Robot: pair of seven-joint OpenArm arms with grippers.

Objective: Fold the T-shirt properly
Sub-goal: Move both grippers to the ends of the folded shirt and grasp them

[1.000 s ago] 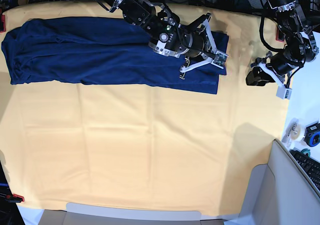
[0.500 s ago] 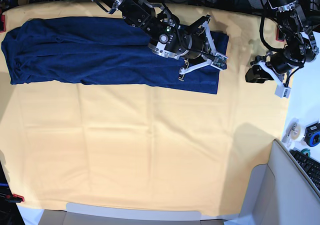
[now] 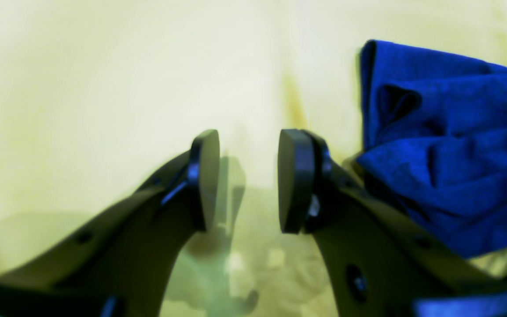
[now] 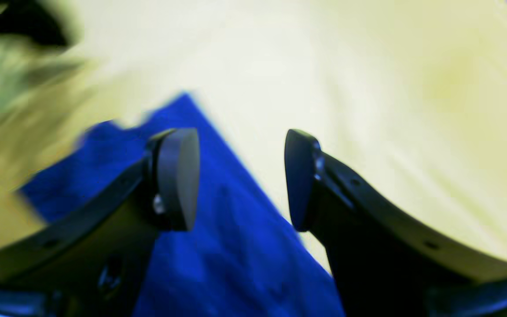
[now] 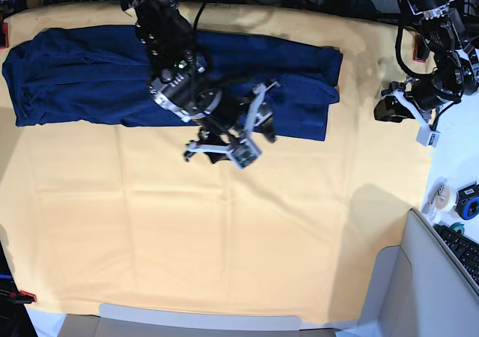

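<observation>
The dark navy T-shirt [image 5: 82,75] lies folded into a long band across the far part of the yellow table cloth [image 5: 224,225]. My right gripper [image 5: 262,120] is open and empty over the shirt's front edge, right of its middle. In the right wrist view the gripper [image 4: 240,180] hangs with its jaws apart above the shirt's edge [image 4: 227,246]. My left gripper [image 5: 383,108] is open and empty over bare cloth, just right of the shirt's right end. In the left wrist view the gripper [image 3: 247,180] has the shirt's bunched corner [image 3: 447,145] to its right, apart from it.
A keyboard [image 5: 464,254] and tape rolls [image 5: 441,196] lie off the cloth at the right. A grey panel [image 5: 412,292] stands at the front right corner. Red clamps [image 5: 22,296] hold the cloth at the left edge. Cables hang along the back.
My right arm has swung from the shirt's right end leftward and toward the front, now over the shirt's front edge. It has opened. The left arm has barely moved.
</observation>
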